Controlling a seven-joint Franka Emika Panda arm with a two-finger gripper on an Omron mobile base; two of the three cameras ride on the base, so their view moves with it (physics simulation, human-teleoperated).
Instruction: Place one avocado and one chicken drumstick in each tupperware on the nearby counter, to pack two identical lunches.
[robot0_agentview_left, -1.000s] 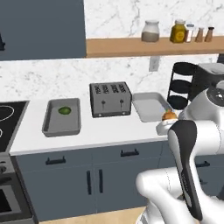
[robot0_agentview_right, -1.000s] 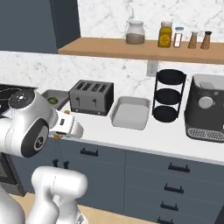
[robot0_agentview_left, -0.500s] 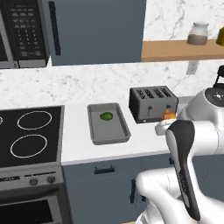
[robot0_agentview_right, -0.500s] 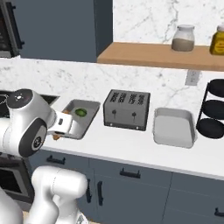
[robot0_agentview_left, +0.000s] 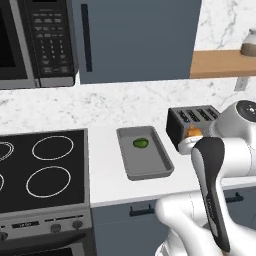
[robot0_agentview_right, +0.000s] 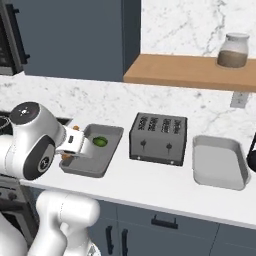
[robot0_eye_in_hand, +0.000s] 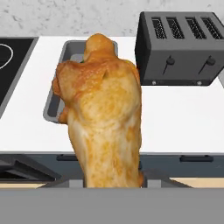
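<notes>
My gripper (robot0_agentview_right: 70, 149) is shut on a golden-brown chicken drumstick (robot0_eye_in_hand: 103, 109), held above the front edge of the white counter (robot0_agentview_right: 150, 182). A bit of the drumstick (robot0_agentview_left: 192, 132) peeks out beside my hand, in front of the toaster. One grey tupperware (robot0_agentview_left: 150, 165) lies on the counter with a green avocado (robot0_agentview_left: 141, 143) in its far half. From the right base, that avocado (robot0_agentview_right: 100, 141) sits just right of my hand in the same tupperware (robot0_agentview_right: 90, 167). A second grey tupperware (robot0_agentview_right: 220, 165) lies right of the toaster, with nothing in it.
A dark toaster (robot0_agentview_right: 159, 138) stands between the two containers. A black stovetop (robot0_agentview_left: 40, 170) borders the counter on the left, with a microwave (robot0_agentview_left: 35, 42) above it. A wooden shelf (robot0_agentview_right: 190, 72) carries a jar (robot0_agentview_right: 233, 50). Blue-grey drawers (robot0_agentview_right: 165, 230) run below.
The whole scene has slid rightward in both base views, so the base has driven left. The stove and microwave came into view. The drumstick stays in my grip.
</notes>
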